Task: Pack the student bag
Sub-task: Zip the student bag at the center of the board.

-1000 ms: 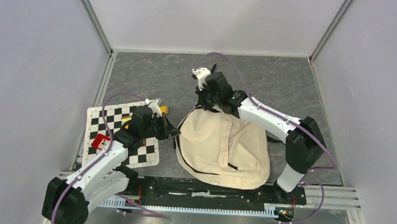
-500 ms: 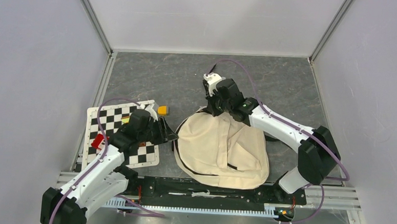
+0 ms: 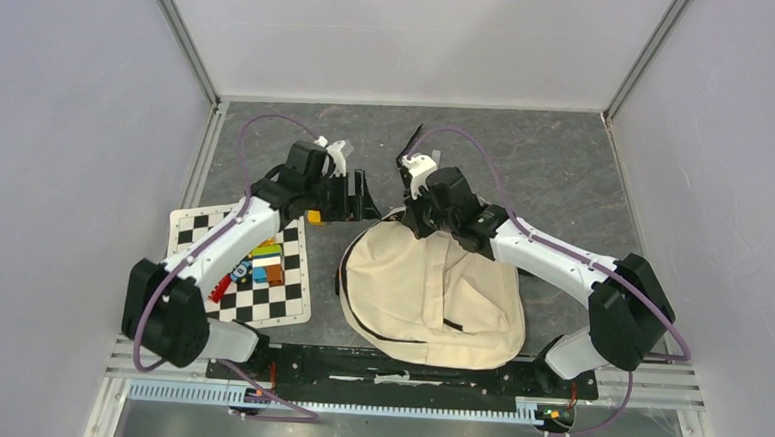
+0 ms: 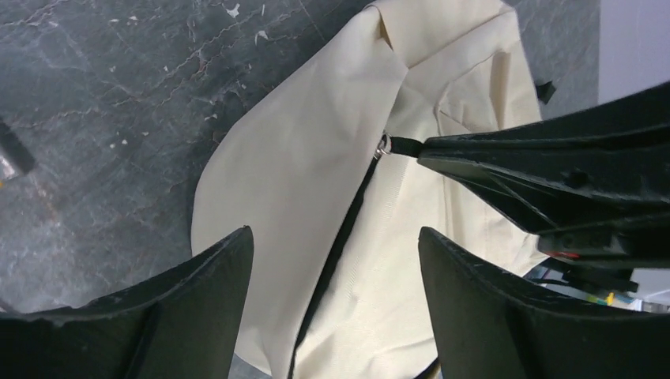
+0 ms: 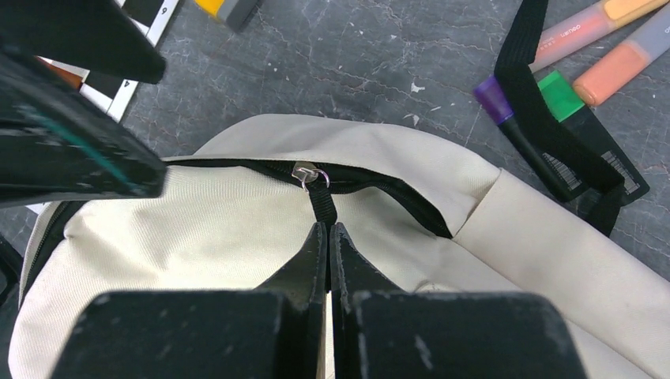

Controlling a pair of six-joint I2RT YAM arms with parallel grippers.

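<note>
The student bag [image 3: 430,291] is cream fabric with black zippers and lies flat mid-table. My right gripper [image 5: 328,227] [image 3: 410,220] is shut on the black zipper pull [image 5: 321,207] at the bag's far top edge, where the zipper gapes a little beside the slider [image 5: 304,172]. My left gripper [image 4: 336,233] [image 3: 362,199] hangs open just left of it, above the bag's [image 4: 316,158] top left part and its black zipper line, with nothing between its fingers. The left wrist view shows the pull [image 4: 403,144] running into the right gripper's fingers [image 4: 506,158].
A black-and-white checkered mat [image 3: 198,231] lies left of the bag with several coloured blocks [image 3: 261,262] on it. A yellow-and-grey block [image 3: 314,217] sits by its far corner. Highlighters [image 5: 585,31] and a black strap [image 5: 545,118] lie beyond the bag's top.
My left gripper opened and swung from the bag's left edge up to its far top, uncovering the blocks on the mat. The right gripper shifted slightly right, still holding the pull.
</note>
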